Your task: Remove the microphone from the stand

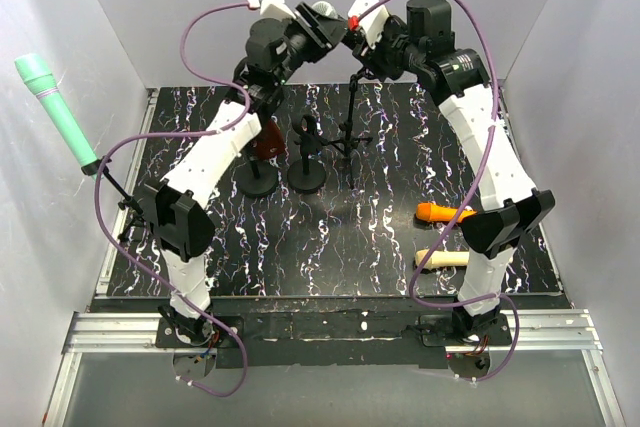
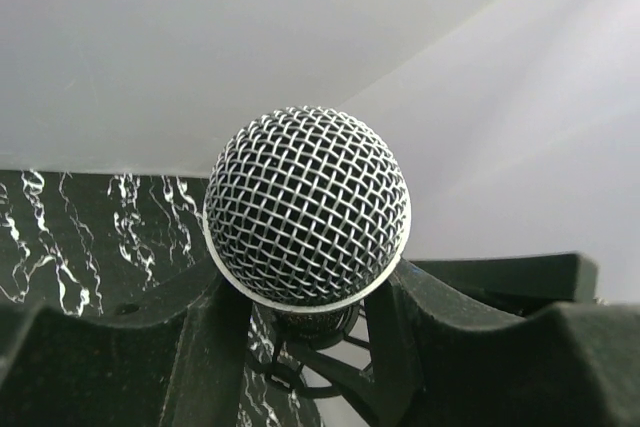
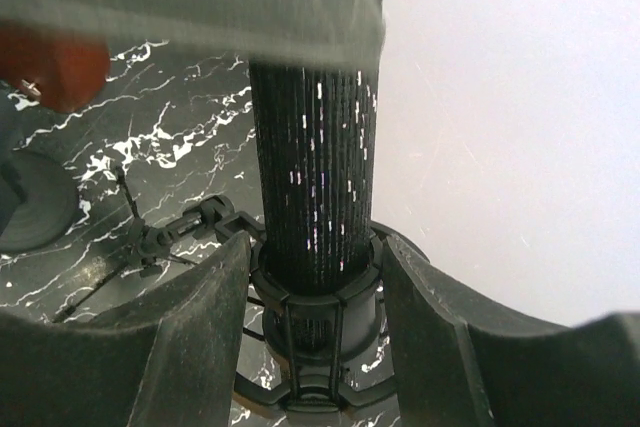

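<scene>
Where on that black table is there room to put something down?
Front middle of the table, between the left arm and right arm, left of the orange microphone. The back is crowded: round-base stands, tripod stand.

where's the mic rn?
Far centre in the top view, the microphone sits high on its stand, between the left gripper and right gripper.

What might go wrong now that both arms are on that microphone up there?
1. The stand is thin; if the left pincer pulls the microphone while the clip holds it tight, the stand may tip, though the right pincer seems to steady it.
2. The left pincer holds just under the round mesh head, so it might slip off.
</scene>
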